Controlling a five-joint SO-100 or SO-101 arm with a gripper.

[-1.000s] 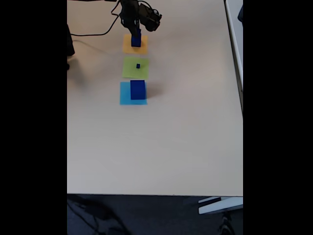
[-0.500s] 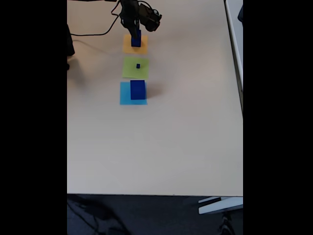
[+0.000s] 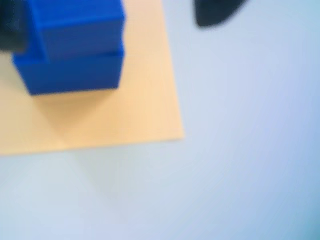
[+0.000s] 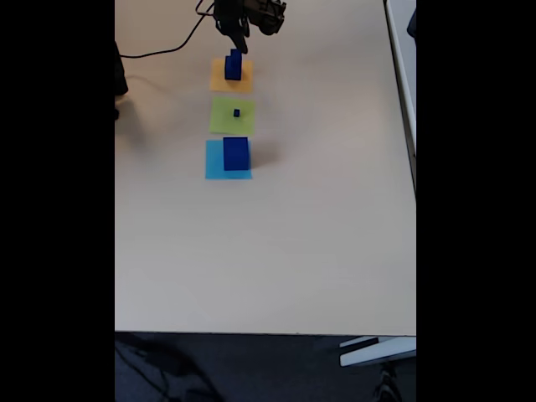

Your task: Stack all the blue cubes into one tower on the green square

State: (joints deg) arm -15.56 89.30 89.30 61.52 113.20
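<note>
Two blue cubes stand stacked on the orange-yellow square (image 4: 231, 82): a smaller one (image 3: 75, 20) on a wider one (image 3: 70, 72). This stack (image 4: 233, 65) is just in front of my gripper (image 4: 240, 42), which hangs open above and behind it. In the wrist view the gripper (image 3: 110, 30) has one dark finger (image 3: 215, 12) far to the right of the cubes and the other (image 3: 10, 30) at the left edge beside the upper cube. A tiny blue cube (image 4: 236, 112) sits on the green square (image 4: 222, 121). A large blue cube (image 4: 236, 153) stands on the light-blue square (image 4: 214, 165).
The three paper squares lie in a row down the beige table (image 4: 276, 251). A black cable (image 4: 163, 54) runs left from the arm's base. The table's right edge (image 4: 410, 167) and front edge (image 4: 268, 332) border wide bare surface.
The gripper has drawn back and up from the orange-yellow square, leaving the smaller blue cube on top of the cube there.
</note>
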